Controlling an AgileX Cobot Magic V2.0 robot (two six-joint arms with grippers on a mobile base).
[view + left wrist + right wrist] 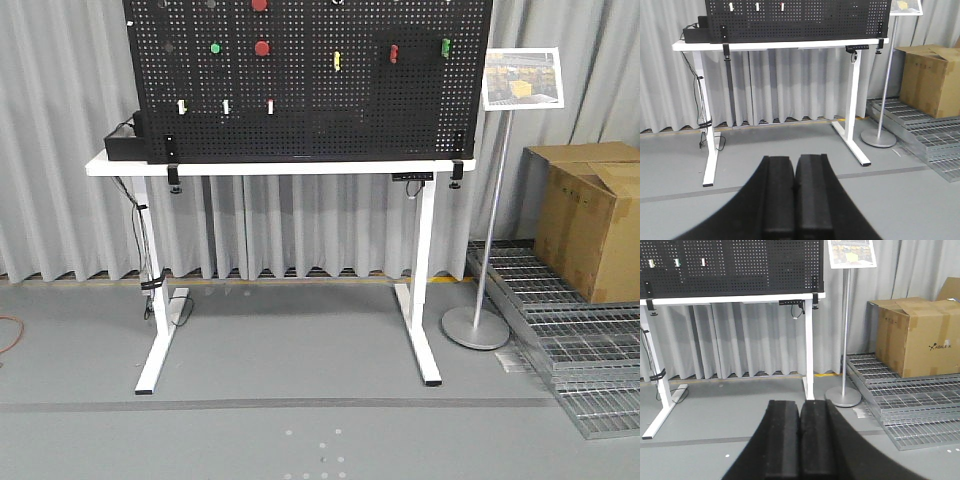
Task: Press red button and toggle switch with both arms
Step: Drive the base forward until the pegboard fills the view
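A black pegboard (310, 120) stands on a white table (270, 167), far ahead. A round red button (262, 48) sits on the board's upper middle, and a second red button (259, 4) is cut by the top edge. The toggle switch (270, 106), white with a red tip, is in the lower row. It also shows in the left wrist view (781, 6) and the right wrist view (703, 262). My left gripper (795, 159) is shut and empty, well above the floor. My right gripper (800, 402) is shut and empty too. Neither gripper shows in the front view.
A green-tipped switch (226, 106), a white switch (181, 106), a green button (215, 47) and a yellow clip (337, 60) share the board. A sign stand (480, 325), a cardboard box (590, 215) and metal grates (570, 340) are at the right. Cables (150, 285) hang by the left table leg.
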